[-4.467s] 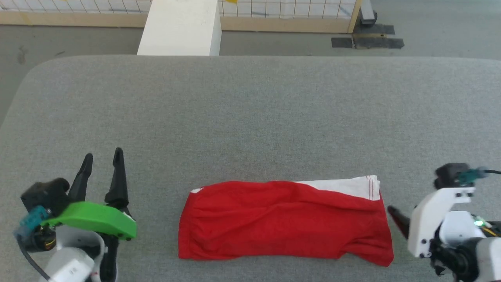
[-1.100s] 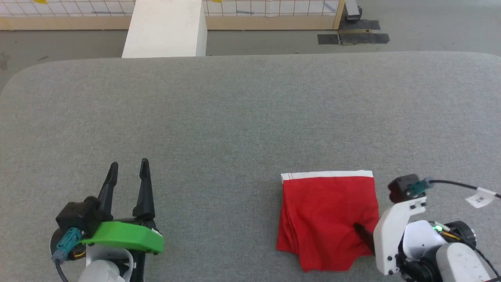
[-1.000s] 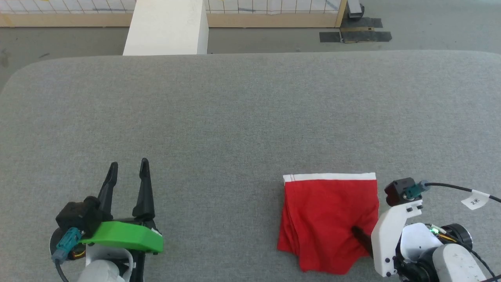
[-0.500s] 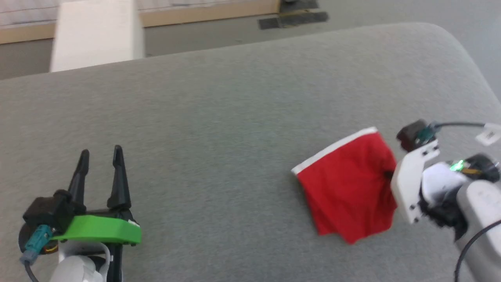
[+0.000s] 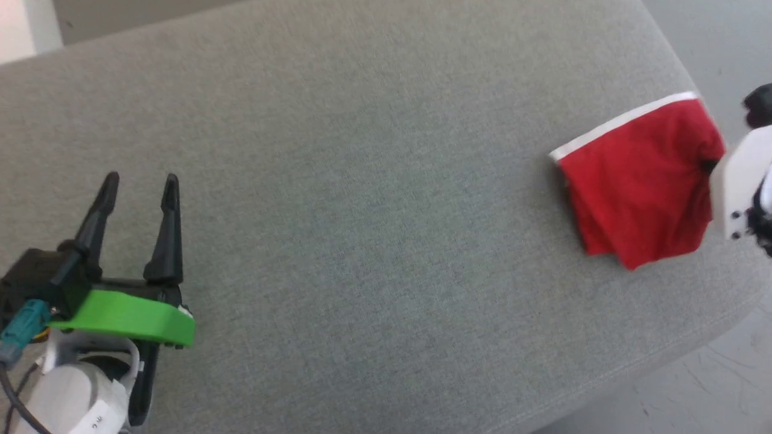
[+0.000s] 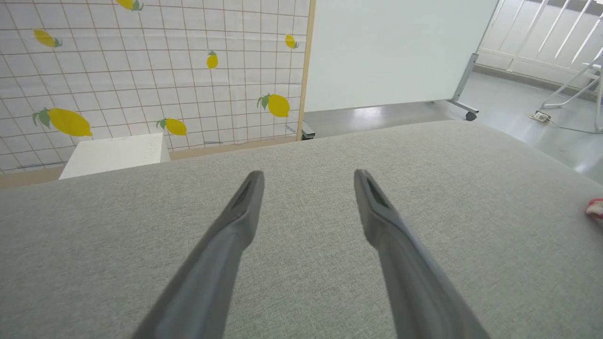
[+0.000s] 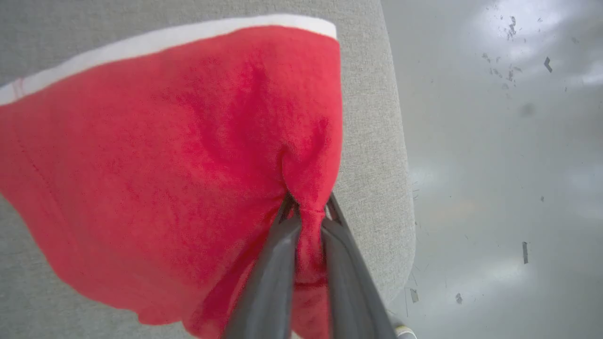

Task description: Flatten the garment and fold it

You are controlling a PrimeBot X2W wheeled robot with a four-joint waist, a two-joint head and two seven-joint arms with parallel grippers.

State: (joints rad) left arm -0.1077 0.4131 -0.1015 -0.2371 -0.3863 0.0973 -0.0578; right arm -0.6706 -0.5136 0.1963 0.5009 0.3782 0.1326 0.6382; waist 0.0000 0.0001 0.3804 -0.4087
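1. No text, number, brand or sign I can read in any view.
2. Small white sticker (image 5: 98, 416) on my left arm (image 5: 63, 398), head view: a couple of dark marks, too blurred to read.
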